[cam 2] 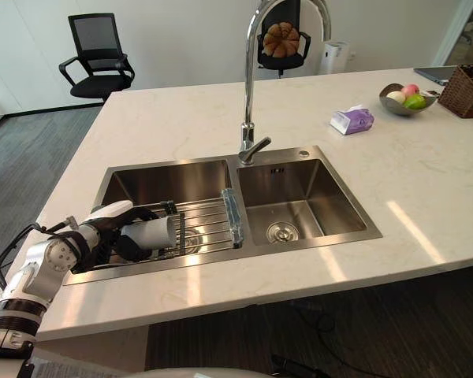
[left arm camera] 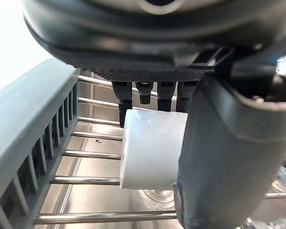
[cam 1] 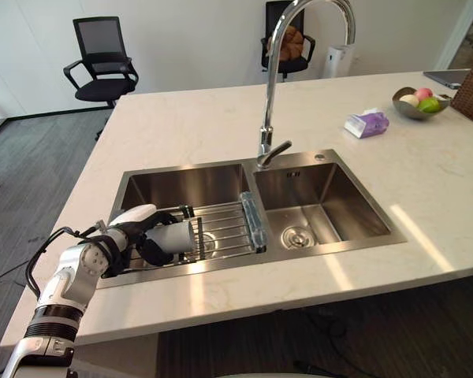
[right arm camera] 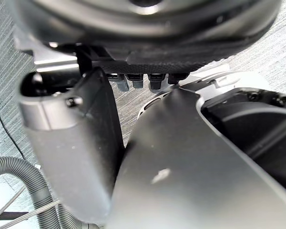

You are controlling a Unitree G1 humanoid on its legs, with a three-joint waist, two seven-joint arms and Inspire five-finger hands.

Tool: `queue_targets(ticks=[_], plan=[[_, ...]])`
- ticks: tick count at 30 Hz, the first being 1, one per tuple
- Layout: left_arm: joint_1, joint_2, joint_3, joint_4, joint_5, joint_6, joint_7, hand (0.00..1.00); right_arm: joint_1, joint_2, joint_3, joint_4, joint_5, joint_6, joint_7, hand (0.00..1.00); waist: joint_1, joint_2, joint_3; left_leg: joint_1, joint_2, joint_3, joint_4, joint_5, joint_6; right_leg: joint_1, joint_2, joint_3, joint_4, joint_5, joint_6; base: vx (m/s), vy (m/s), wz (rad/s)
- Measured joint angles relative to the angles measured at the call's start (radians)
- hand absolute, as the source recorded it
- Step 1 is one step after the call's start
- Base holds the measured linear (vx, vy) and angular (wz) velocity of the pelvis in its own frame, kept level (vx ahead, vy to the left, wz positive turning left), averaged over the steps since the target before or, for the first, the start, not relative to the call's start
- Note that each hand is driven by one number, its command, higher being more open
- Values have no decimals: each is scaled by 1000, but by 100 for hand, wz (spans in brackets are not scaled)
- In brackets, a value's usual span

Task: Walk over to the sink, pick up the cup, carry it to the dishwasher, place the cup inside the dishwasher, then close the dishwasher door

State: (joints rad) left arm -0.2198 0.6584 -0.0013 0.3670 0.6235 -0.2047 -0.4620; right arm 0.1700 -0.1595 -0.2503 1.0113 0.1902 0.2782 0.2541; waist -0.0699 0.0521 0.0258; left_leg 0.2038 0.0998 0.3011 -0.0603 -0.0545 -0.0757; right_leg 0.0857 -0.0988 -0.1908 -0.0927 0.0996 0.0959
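By the near left corner of the sink (cam 1: 339,245), the left arm (cam 1: 71,277) has rounded white shells, black joints and a ribbed black-and-white band lower down. The left hand (cam 1: 130,236) is dark, with a white cover on its back. The right hand (right arm camera: 148,28) is dark too, and its thumb cover is pale grey with one small screw.
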Motion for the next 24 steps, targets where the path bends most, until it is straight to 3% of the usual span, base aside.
queue_targets(ticks=[11, 14, 24], plan=[[41, -1, -10, 27, -17, -67, 202, 0, 0, 1, 1, -2, 3, -1, 0, 100, 2, -2, 3, -4, 0, -2, 0, 0, 0, 0, -1, -3, 0, 0, 0, 0, 0, 0], [53, -2, 1, 17, -134, -97, 263, 0, 0, 2, 1, -2, 4, -3, 0, 100, 7, -4, 4, -7, -1, -7, 0, 0, 0, 0, -2, -11, 0, 0, 0, 0, 0, 3], [104, -118, 216, -232, -482, -156, 433, 0, 9, 6, -1, -1, 8, -8, 3, 100, 39, -12, 8, -13, -2, -22, -1, 3, 4, 2, -5, -33, 0, 0, 0, -25, -16, 4]])
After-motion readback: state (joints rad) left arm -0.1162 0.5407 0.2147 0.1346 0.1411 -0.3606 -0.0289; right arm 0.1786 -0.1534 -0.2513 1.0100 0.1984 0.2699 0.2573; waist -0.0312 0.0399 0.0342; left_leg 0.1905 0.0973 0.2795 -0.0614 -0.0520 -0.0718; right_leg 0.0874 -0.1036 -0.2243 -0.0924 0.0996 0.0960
